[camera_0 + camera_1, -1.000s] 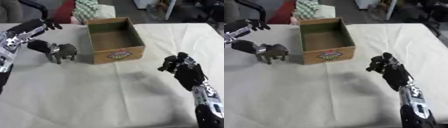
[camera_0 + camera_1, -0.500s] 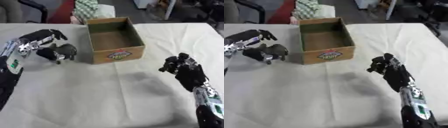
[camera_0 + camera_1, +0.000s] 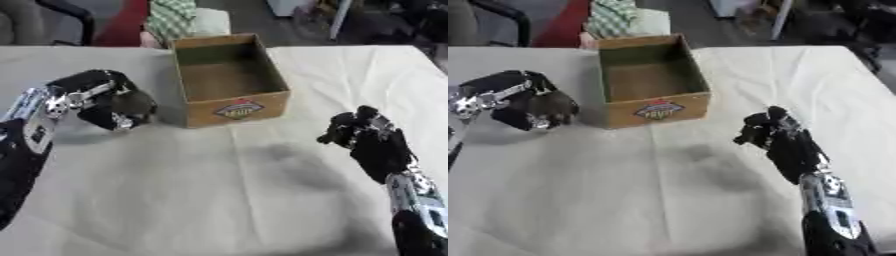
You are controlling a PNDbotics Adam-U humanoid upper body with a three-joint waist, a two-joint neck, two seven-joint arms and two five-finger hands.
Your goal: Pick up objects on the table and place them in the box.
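The left hand (image 3: pixel 98 97) is curling its fingers and thumb around a dark toy (image 3: pixel 133 104), covering most of it, so only a rounded dark part is showing at the hand's 3 o'clock side. Whether the toy is sitting on the worktop (image 3: pixel 219 190) or just off it is not clear. The hand and toy are lying at about 9 o'clock from the box (image 3: pixel 229 80), just beside its left wall but not touching it.

The right hand (image 3: pixel 773 137) is hovering over the worktop at about 4 o'clock from the box, well apart from it, with its fingers bent inward and nothing between them. Its arm is running down toward the 5 o'clock corner of the view.

The box is an open cardboard carton, standing upright, with a diamond-shaped printed label on its near wall. Its inside is showing bare brown. A pale cloth is covering the worktop.
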